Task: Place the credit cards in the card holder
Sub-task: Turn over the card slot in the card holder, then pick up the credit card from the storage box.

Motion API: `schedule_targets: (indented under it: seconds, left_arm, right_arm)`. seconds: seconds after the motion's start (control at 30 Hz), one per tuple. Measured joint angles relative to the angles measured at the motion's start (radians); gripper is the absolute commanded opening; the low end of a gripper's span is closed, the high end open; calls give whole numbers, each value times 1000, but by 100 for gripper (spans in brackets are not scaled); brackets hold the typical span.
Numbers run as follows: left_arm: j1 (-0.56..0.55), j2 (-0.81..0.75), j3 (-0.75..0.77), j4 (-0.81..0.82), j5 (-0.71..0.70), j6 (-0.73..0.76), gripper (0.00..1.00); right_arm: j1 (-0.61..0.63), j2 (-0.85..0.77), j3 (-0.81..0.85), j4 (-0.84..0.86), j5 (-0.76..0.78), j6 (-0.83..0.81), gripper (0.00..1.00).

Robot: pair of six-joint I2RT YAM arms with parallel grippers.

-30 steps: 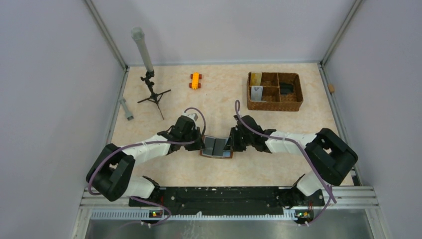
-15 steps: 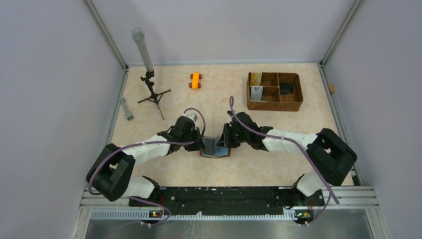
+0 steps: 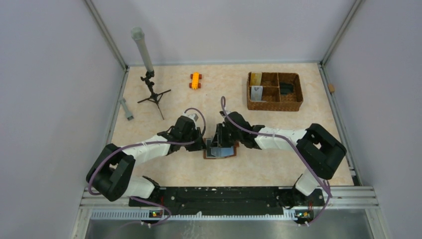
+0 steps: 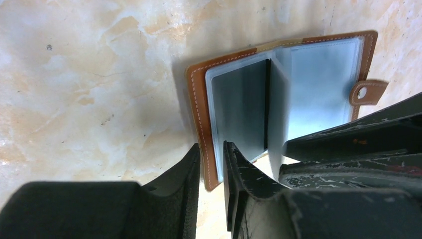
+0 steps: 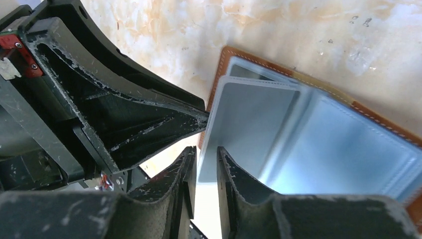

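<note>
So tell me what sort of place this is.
Likely a robot lab test cell, not a home: plain grey walls on metal framing, a left arm and right arm bolted to a rail, and an unrelated tripod.

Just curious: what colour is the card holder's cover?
The card holder is tan brown, pale-stitched; clearest in left wrist view.

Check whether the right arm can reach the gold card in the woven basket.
Likely yes: the brown woven basket is open-topped, nothing stands between, but the right end effector is busy at the brown leather card holder's clear sleeve.
</note>
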Motion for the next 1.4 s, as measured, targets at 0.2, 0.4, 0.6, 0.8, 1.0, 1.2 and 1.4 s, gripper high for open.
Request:
schedule_targets:
  seconds: [0.2, 0.4, 0.6, 0.8, 1.0, 1.2, 1.4]
  left_arm:
    - [0, -2, 0, -2, -10, 2, 42]
    - [7, -77, -3, -39, -53, 15, 65]
    - [60, -194, -3, -92, -74, 36, 98]
    - [190, -256, 38, -173, -43, 82, 99]
    - [331, -258, 193, -306, -6, 186, 99]
    - [405, -259, 324, -397, 27, 269, 99]
    - [425, -284, 431, -499, -72, 381, 99]
  right_arm:
    - [6, 10, 14, -14, 3, -15, 37]
    - [6, -6, 50, -77, 38, -42, 50]
    - [-16, -113, 163, -273, 173, -150, 66]
    - [-164, -192, 312, -439, 361, -325, 73]
    - [-332, -159, 426, -542, 531, -507, 76]
    - [-459, -40, 480, -523, 573, -718, 77]
    - [-546, 87, 490, -445, 509, -939, 77]
